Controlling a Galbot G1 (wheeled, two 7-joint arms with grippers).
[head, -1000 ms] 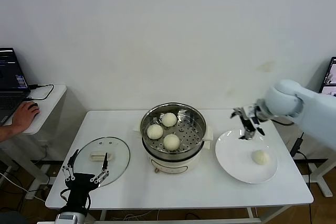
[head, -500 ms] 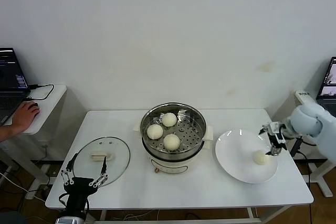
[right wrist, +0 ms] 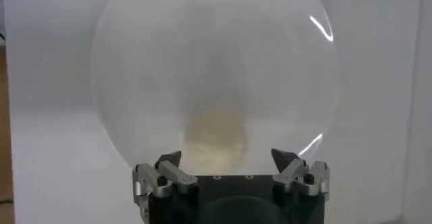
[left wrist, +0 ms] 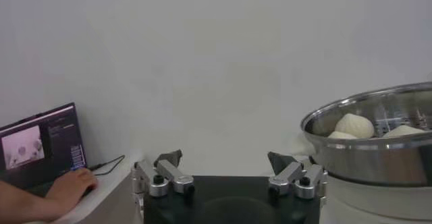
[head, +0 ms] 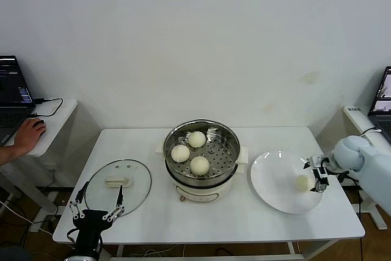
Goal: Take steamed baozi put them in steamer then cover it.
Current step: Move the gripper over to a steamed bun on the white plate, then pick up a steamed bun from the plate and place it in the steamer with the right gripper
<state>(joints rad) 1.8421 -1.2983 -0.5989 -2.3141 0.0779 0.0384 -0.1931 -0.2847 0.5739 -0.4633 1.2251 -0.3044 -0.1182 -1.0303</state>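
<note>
The steamer (head: pixel 227 131) stands at mid-table with three steamed baozi (head: pixel 199 165) on its perforated tray. One more baozi (head: pixel 302 183) lies on the white plate (head: pixel 275 187) to the right. My right gripper (head: pixel 316 175) is open, low over the plate's right edge, just beside that baozi. In the right wrist view the baozi (right wrist: pixel 214 132) lies just ahead of the right gripper (right wrist: pixel 226 158), between the lines of its fingers. The cover (head: pixel 137 178) lies flat on the table at the left. My left gripper (head: pixel 98 203) hangs open at the front left edge, holding nothing. The left wrist view shows the left gripper (left wrist: pixel 226 159) and the steamer (left wrist: pixel 378 144).
A side table (head: pixel 52 120) at the far left carries a laptop (head: pixel 13 96), and a person's hand (head: pixel 27 134) rests on a mouse there. Another screen (head: pixel 385 90) shows at the far right. The wall stands close behind the table.
My right gripper has swung right and down from above the plate's far edge to beside the baozi on the plate. The left gripper has sunk slightly toward the table's front edge.
</note>
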